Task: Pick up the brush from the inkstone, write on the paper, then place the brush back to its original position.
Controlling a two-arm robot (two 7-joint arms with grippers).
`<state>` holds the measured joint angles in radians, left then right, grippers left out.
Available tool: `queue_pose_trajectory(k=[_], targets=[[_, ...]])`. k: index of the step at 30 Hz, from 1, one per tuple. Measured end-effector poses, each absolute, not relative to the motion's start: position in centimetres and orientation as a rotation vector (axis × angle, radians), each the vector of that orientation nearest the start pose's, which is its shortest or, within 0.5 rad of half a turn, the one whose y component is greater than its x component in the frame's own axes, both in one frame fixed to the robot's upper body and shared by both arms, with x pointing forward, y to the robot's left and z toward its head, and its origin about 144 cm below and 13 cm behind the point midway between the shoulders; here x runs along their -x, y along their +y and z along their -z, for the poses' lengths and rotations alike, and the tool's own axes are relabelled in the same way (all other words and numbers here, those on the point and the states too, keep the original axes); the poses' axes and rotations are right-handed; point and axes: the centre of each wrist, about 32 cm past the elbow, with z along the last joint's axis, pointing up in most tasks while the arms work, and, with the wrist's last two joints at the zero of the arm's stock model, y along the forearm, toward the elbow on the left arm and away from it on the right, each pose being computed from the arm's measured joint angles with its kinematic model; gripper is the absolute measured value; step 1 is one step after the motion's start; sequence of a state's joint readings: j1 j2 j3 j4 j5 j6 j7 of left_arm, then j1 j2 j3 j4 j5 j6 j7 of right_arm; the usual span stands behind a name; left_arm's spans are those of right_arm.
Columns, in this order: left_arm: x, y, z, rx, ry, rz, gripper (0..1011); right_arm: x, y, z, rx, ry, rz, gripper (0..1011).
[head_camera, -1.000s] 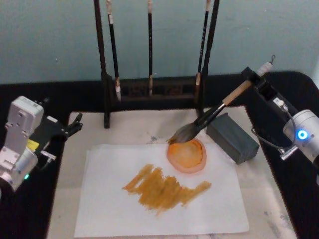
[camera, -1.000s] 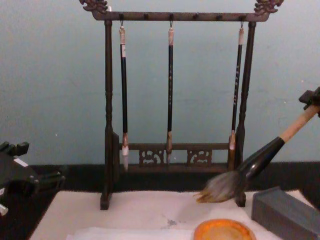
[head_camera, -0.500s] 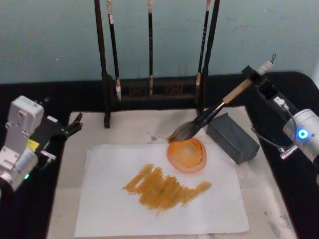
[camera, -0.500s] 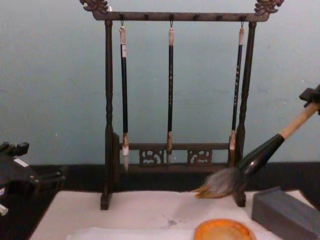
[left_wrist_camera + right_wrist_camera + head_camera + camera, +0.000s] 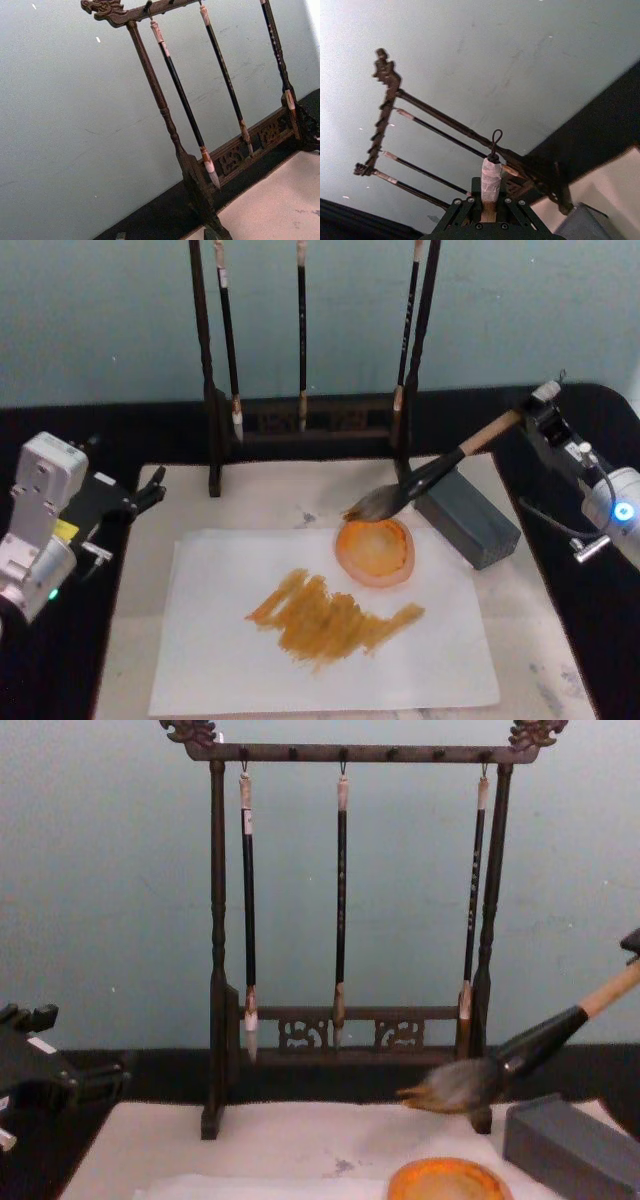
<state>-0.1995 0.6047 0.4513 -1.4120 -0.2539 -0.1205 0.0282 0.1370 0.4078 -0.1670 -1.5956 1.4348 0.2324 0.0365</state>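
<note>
Strokes lie on the paper, so you likely have only the return left. Your right gripper clamps the brush by its end, bristles over the dish rim beside the inkstone. The left gripper is parked left.

Head cam looks steeply down over the whole mat; chest cam sits low, facing the brush rack close up. Both wrist cams share that rack.

Tilted brush — ochre-streaked paper
</note>
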Motion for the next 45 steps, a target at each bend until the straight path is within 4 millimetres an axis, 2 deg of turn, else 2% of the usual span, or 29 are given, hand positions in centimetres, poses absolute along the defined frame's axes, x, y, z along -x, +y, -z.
queue_pose_trajectory(k=[9,17,31,45], targets=[[-48.9,31.0,-114.0,-0.304,-0.285,-1.248,1010,-49.6,-29.5,-118.4,-0.527,0.893,1.095,161],[-48.9,31.0,-114.0,-0.304,-0.285,-1.248,1010,-51.0,-29.4,-117.4,-0.472,0.898,1.111,161],[-48.9,31.0,-114.0,-0.304,-0.285,-1.248,1009,-52.8,-29.0,-116.4,-0.428,0.919,1.143,161],[-48.9,31.0,-114.0,-0.304,-0.285,-1.248,1010,-53.5,-29.1,-115.5,-0.423,0.957,1.167,161]])
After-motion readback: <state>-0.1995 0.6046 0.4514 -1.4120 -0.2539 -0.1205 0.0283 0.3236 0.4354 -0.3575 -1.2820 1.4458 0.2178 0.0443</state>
